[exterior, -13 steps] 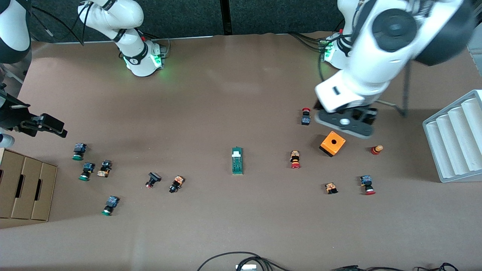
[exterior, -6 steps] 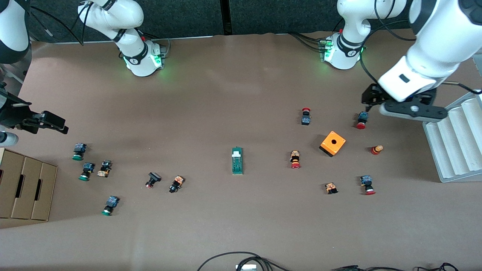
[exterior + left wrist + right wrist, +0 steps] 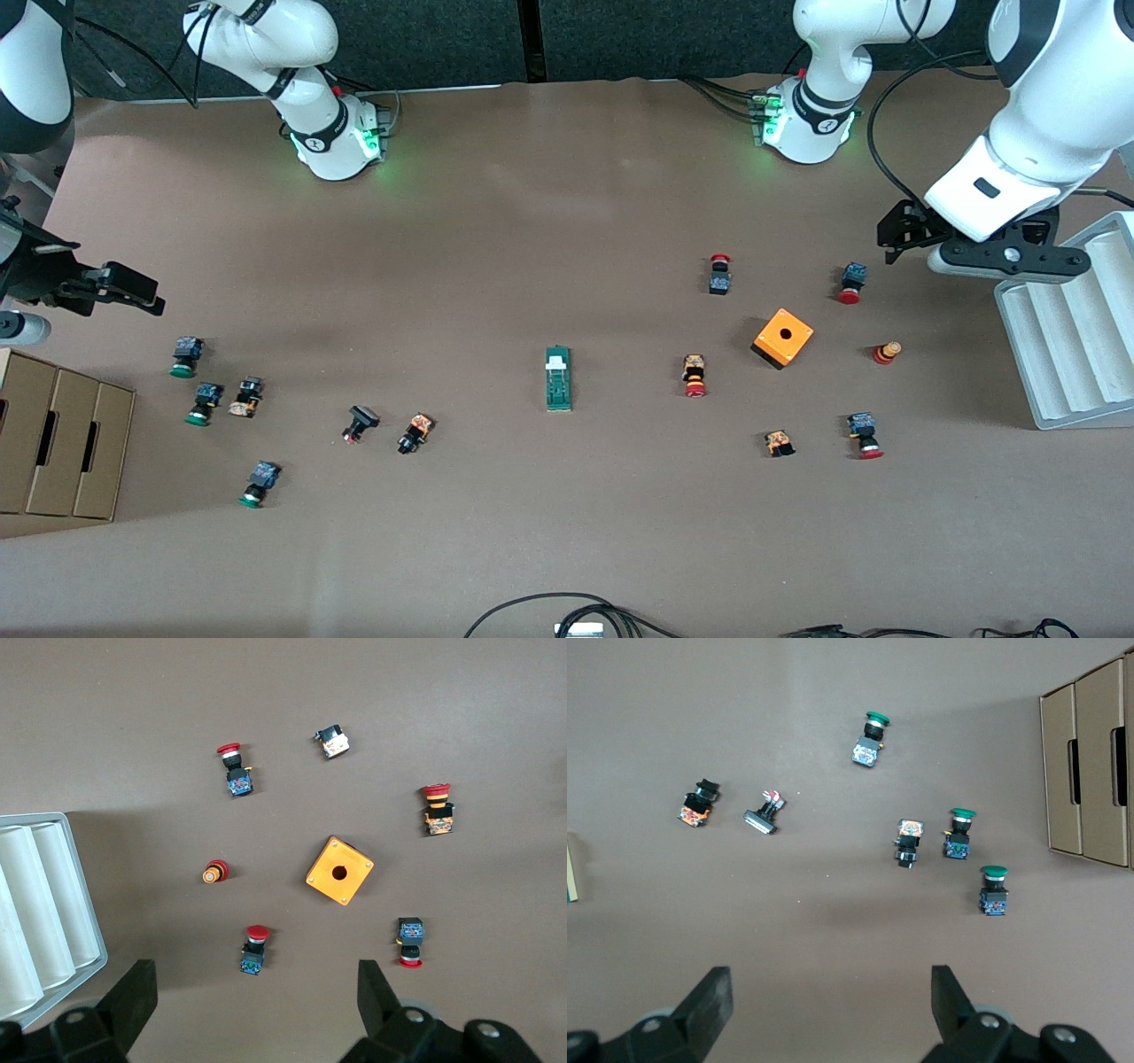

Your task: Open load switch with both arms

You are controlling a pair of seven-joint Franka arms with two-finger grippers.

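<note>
A: Load switch [image 3: 558,378]?

B: It lay flat mid-bench, white piece at the end toward the arm bases, untouched. It was well apart from both pincers, roughly between them along the bench [image 3: 549,204].

A: Left pincer [image 3: 252,997]?

B: It hung up in the air at the left arm's end of the bench, fingers [image 3: 133,997] spread wide and holding nothing. In the front view the left pincer [image 3: 904,235] sat by the edge of the grey ridged tray [image 3: 1067,328]. Its wrist view looked down on the orange cube [image 3: 339,870] with a hole, ringed by red-capped push buttons [image 3: 254,948]. One of those was almost under the pincer, and the tray showed beside it.

A: Right pincer [image 3: 828,1001]?

B: It was also spread and empty, up over the right arm's end of the bench. The front view showed the right pincer [image 3: 124,292] above the bare bench, with the green-capped push buttons [image 3: 186,356] near it and the cardboard box [image 3: 62,443] just past those. Its wrist view had three green caps, a few dark-capped buttons [image 3: 700,804], the box flaps and a sliver of the load switch at the picture's edge.

A: Anything touching?

B: No. Both pincers were clear of every part. The orange cube lay between the left pincer and the load switch.
</note>
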